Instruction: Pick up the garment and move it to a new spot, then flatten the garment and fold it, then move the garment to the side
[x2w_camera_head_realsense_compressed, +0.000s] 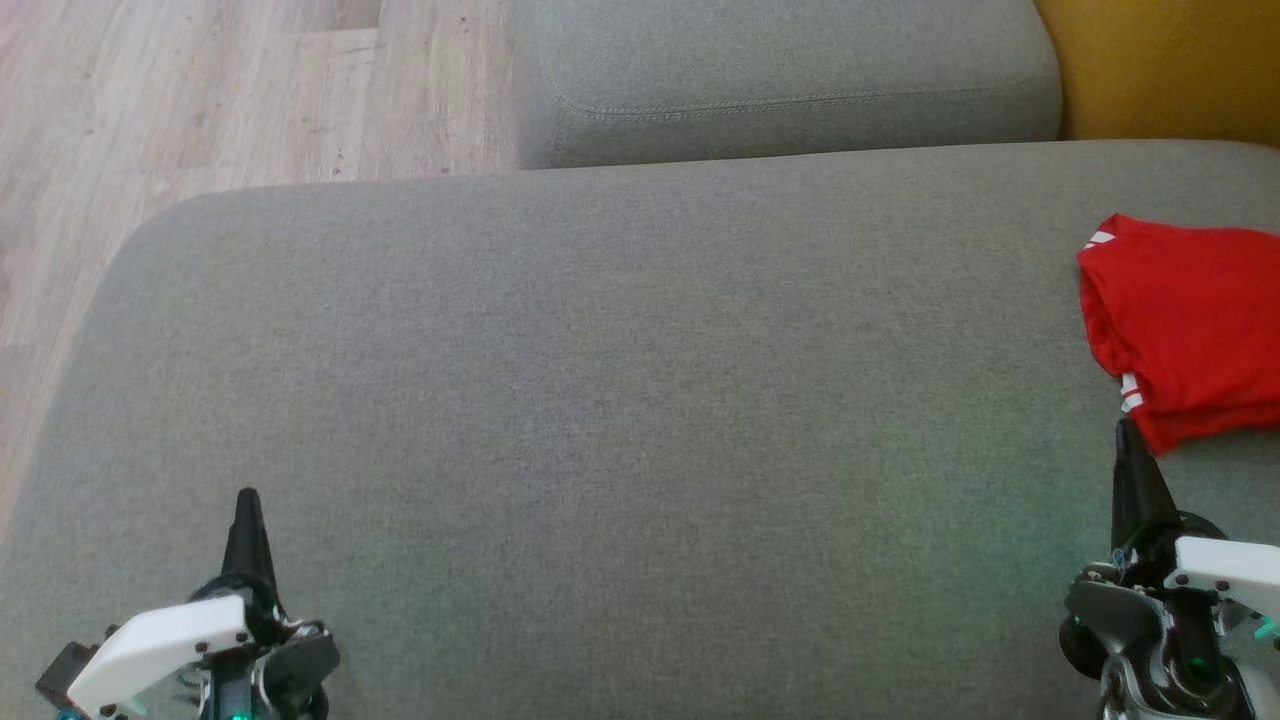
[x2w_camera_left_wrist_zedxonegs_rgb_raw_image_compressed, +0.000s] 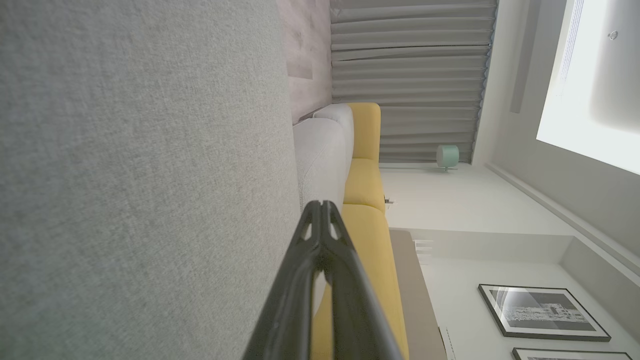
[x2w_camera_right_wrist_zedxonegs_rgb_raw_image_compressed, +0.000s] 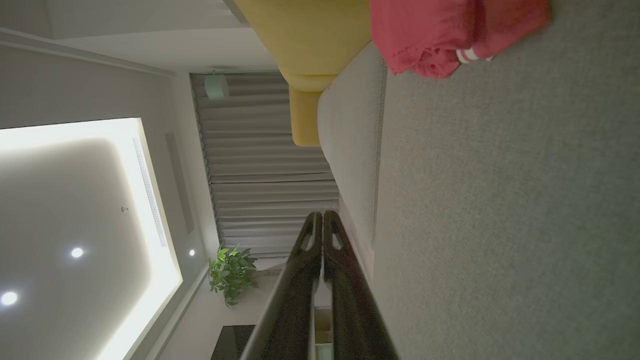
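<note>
A red garment (x2w_camera_head_realsense_compressed: 1190, 325) with white stripes lies folded into a small bundle at the right edge of the grey sofa cushion (x2w_camera_head_realsense_compressed: 600, 420); the right wrist view shows the garment (x2w_camera_right_wrist_zedxonegs_rgb_raw_image_compressed: 450, 35) at its top. My right gripper (x2w_camera_head_realsense_compressed: 1128, 428) is shut and empty, its tip just below the garment's near corner. In the right wrist view its fingers (x2w_camera_right_wrist_zedxonegs_rgb_raw_image_compressed: 322, 216) meet at the tip, away from the cloth. My left gripper (x2w_camera_head_realsense_compressed: 247, 495) is shut and empty at the lower left, far from the garment. Its closed fingers (x2w_camera_left_wrist_zedxonegs_rgb_raw_image_compressed: 320, 206) rise beside the cushion in the left wrist view.
A second grey cushion (x2w_camera_head_realsense_compressed: 780, 80) lies behind the main one, with a yellow cushion (x2w_camera_head_realsense_compressed: 1170, 60) at the back right. Wooden floor (x2w_camera_head_realsense_compressed: 200, 100) runs along the left and far-left side, beyond the cushion's rounded edge.
</note>
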